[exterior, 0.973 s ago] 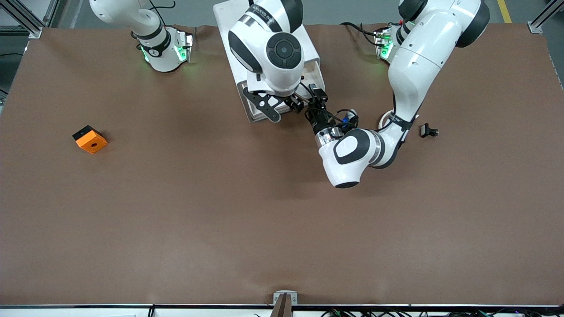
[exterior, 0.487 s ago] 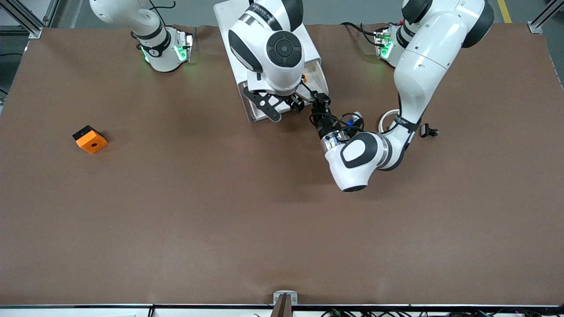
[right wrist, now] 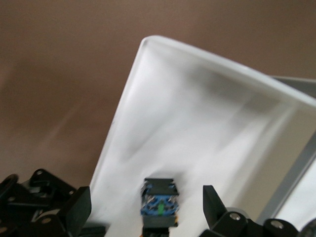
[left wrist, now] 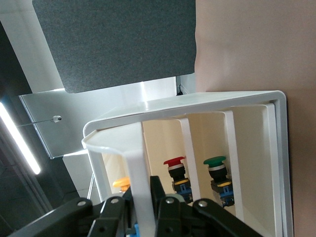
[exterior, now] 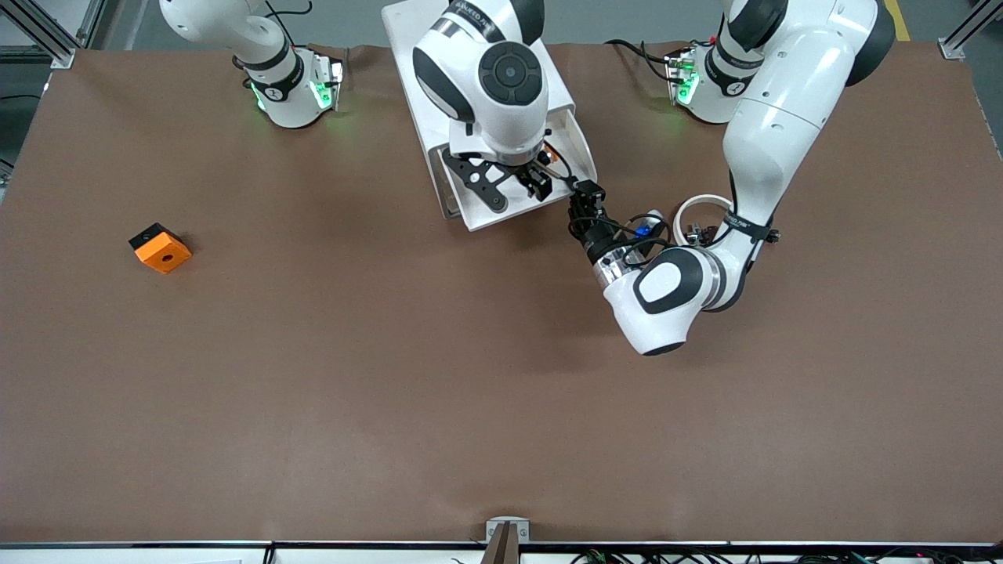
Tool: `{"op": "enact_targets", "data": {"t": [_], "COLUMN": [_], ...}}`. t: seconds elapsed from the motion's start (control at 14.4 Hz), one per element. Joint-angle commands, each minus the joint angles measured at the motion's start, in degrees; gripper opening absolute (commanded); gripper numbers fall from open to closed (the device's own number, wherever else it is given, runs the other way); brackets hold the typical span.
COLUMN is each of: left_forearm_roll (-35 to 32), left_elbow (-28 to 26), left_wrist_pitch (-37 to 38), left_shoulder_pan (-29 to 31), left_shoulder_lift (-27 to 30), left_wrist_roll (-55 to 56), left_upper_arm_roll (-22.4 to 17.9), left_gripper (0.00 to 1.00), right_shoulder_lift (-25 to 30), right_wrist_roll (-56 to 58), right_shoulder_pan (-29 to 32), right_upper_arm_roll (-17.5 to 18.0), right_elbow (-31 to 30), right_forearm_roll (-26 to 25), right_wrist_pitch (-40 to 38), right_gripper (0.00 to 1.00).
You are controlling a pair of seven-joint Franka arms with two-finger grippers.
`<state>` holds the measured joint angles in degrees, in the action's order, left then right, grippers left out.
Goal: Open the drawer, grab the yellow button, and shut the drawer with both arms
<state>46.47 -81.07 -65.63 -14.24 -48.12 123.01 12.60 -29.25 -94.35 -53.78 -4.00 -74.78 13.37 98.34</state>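
Since the earlier frame, the drawer (exterior: 523,205) has slid farther out of the cabinet (exterior: 423,31) at top centre of the front view, toward the camera, and the left arm has drawn back with it toward the lower right. The left pincer (exterior: 581,190) sits at the drawer's front corner, its fingers (left wrist: 165,212) pressed together on the front slat (left wrist: 140,182), as the left wrist view shows. The right pincer (exterior: 533,177) hangs over the open drawer with its fingers (right wrist: 76,207) spread wide apart, holding nothing.

An orange-capped button (exterior: 552,153) shows in the drawer just under the right arm's wrist; in the left wrist view its cap (left wrist: 121,184) peeks past the slat, beside a red button (left wrist: 175,170) and a green button (left wrist: 217,170) in neighbouring compartments. An orange block (exterior: 160,247) lies at middle left of the worktop (exterior: 392,376), well apart from the cabinet. A white ring (exterior: 701,205) lies near the left arm's elbow.
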Motion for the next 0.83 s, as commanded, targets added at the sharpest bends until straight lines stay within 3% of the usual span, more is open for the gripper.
{"op": "enact_targets", "data": {"t": [0.0, 0.35, 0.76], "left_forearm_roll": [0.3, 0.4, -13.6], "left_elbow": [-0.5, 5.4, 8.6], "left_wrist_pitch": [0.2, -1.9, -3.4], "left_shoulder_pan": [1.5, 2.4, 2.5], "left_shoulder_lift": [1.0, 0.9, 2.0], "left_wrist_roll": [-1.7, -6.5, -38.1], "left_upper_arm_roll": [-0.4, -0.6, -4.7], "left_gripper": [1.00, 1.00, 1.00], "right_shoulder_lift": [-1.0, -1.0, -1.0], "right_wrist_roll": [-2.2, -3.7, -3.9], "right_shoulder_pan": [-0.5, -2.8, -3.3], "right_upper_arm_roll": [0.0, -0.1, -0.1], "right_elbow": [1.7, 1.5, -0.3], "right_forearm_roll": [0.5, -1.6, -4.8], "right_wrist_pitch": [1.3, 1.2, 0.7], "right_gripper": [1.00, 1.00, 1.00]}}
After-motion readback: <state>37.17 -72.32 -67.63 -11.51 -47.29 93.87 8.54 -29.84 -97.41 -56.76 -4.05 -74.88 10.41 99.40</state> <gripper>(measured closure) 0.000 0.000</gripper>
